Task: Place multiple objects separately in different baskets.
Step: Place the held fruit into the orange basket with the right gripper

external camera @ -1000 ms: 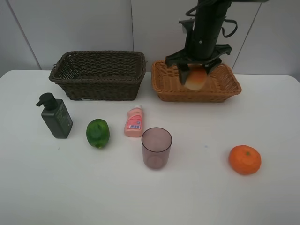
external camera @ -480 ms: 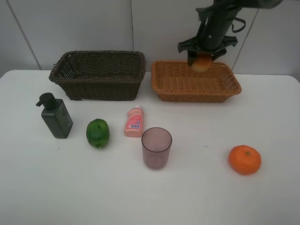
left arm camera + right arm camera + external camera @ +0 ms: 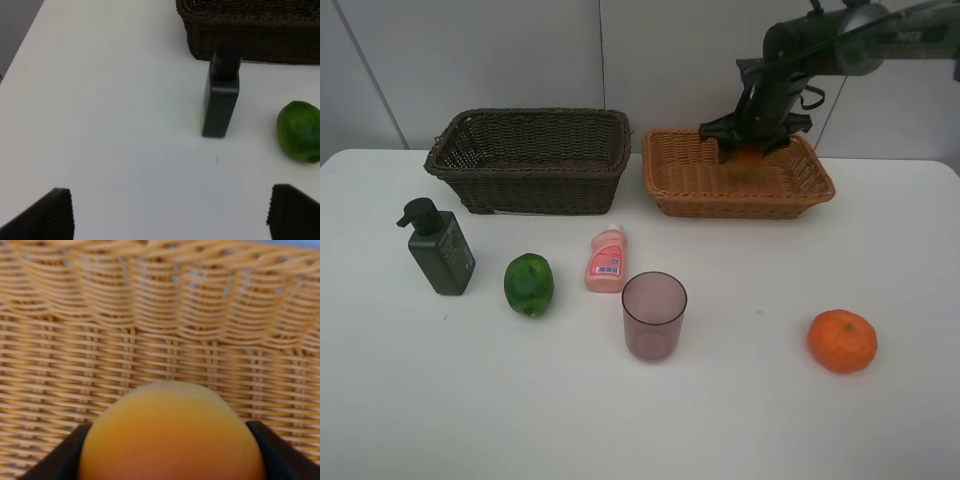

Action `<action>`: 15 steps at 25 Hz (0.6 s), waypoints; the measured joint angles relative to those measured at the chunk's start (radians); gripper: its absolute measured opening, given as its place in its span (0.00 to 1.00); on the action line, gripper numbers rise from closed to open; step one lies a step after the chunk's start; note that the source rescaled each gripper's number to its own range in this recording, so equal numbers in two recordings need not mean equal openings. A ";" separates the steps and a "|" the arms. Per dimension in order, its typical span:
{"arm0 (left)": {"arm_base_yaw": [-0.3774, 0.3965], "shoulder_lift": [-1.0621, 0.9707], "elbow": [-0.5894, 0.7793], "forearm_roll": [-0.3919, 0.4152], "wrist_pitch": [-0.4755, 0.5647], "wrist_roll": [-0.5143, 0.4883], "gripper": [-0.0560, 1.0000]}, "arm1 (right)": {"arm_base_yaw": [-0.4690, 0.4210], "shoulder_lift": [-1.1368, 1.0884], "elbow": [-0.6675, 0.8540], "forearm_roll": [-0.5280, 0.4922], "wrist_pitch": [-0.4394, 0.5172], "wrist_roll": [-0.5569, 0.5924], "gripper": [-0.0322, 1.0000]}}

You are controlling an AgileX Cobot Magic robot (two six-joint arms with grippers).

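My right gripper is shut on the red-yellow peach and hangs low inside the light orange-tan basket at the back right; the peach shows blurred between the fingers. On the table stand the dark green pump bottle, green round fruit, small pink bottle, purplish cup and orange tangerine. The dark brown basket sits at the back left. My left gripper is open above bare table, short of the pump bottle and green fruit.
A pale wall runs behind both baskets. The dark brown basket's corner shows beyond the pump bottle in the left wrist view. White tabletop stretches between the cup and the tangerine.
The right gripper carried the peach back and up from the tan basket's middle, then lowered it into the basket's far part. The left arm and the other items stayed still.
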 joint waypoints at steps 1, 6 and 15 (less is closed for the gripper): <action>0.000 0.000 0.000 0.000 0.000 0.000 1.00 | 0.000 0.011 0.000 0.000 -0.001 0.002 0.04; 0.000 0.000 0.000 0.000 0.000 0.000 1.00 | 0.000 0.039 0.000 0.000 -0.001 0.010 0.04; 0.000 0.000 0.000 0.000 0.000 0.000 1.00 | 0.000 -0.005 0.000 -0.008 0.028 0.010 0.97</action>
